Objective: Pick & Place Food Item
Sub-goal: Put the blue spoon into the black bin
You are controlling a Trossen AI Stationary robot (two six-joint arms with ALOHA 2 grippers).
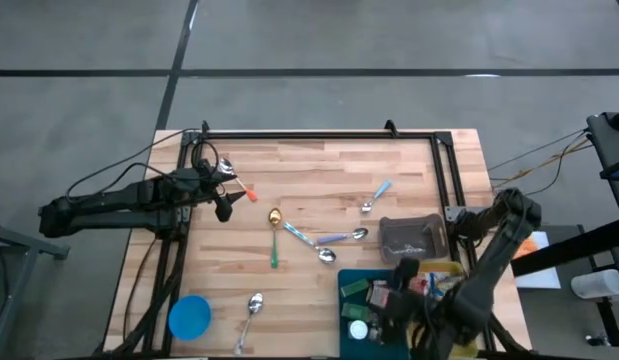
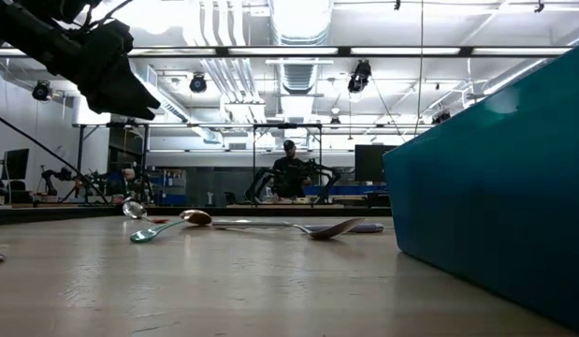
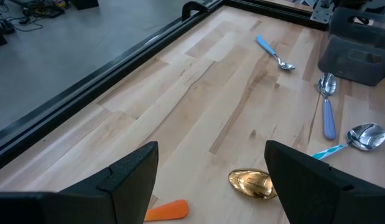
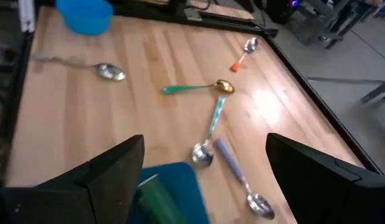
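Observation:
A teal bin (image 1: 351,302) at the table's near right holds several small food items, among them a green packet (image 1: 355,288) and a white round one (image 1: 359,328). My right gripper (image 1: 391,300) hangs open above the bin, pointing toward the table's left. In the right wrist view nothing is between its fingers (image 4: 204,143), and below them show the bin's corner (image 4: 180,180) and a green item (image 4: 160,198). My left gripper (image 1: 224,205) waits open at the far left, above the wood, near a gold spoon (image 3: 251,183).
Several spoons lie scattered over the middle of the table, such as a green-handled one (image 1: 274,245) and a blue-handled one (image 1: 377,195). A grey container (image 1: 414,238) stands just beyond the bin. A blue bowl (image 1: 189,316) sits at the near left. A black rail (image 1: 319,135) runs along the far edge.

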